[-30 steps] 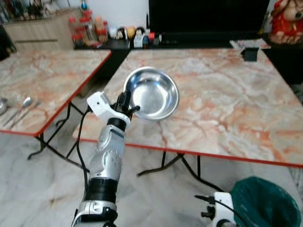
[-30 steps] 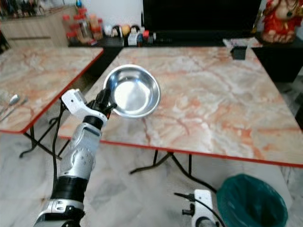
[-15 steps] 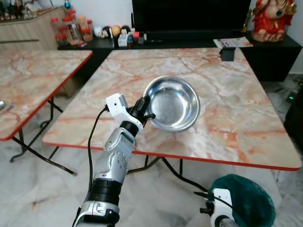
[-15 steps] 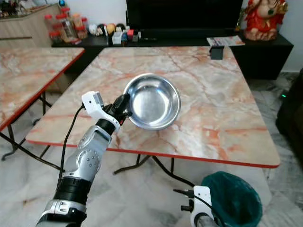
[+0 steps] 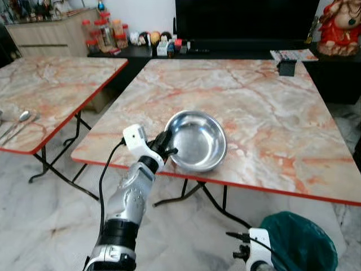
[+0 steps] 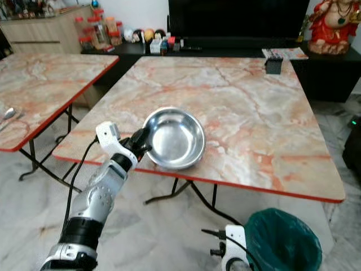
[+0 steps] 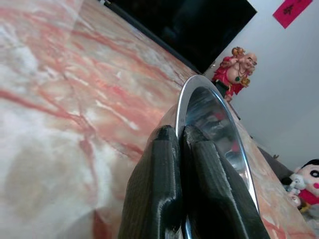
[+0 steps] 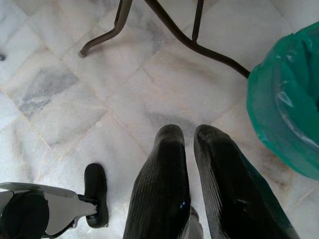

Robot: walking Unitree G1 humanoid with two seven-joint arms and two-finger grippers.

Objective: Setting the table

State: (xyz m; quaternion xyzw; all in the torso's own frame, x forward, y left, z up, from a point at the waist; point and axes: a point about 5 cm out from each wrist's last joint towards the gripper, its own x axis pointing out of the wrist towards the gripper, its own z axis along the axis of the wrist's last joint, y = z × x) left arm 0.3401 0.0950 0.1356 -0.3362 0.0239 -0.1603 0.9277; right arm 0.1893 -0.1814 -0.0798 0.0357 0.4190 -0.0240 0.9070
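A shiny steel bowl [image 5: 197, 140] hangs tilted just over the near edge of the marble table [image 5: 271, 113] with the red rim; I cannot tell whether it touches the top. My left gripper [image 5: 164, 150] is shut on the bowl's left rim, coming in from the table's front side. In the left wrist view the two black fingers [image 7: 164, 174] pinch the thin rim of the bowl [image 7: 214, 119]. My right gripper [image 8: 189, 133] hangs idle over the tiled floor, fingers together and holding nothing.
A green-lined bin [image 5: 299, 243] stands on the floor at the front right, close to the right arm. A second marble table [image 5: 51, 90] at the left carries spoons [image 5: 22, 119]. A small dark box [image 5: 286, 68] sits at the far right of the table. Jars and a red figurine [image 5: 340, 25] line the back.
The view has shifted as the robot moved. The left arm has brought the bowl across and slightly down to just above the table's near edge, grip unchanged.
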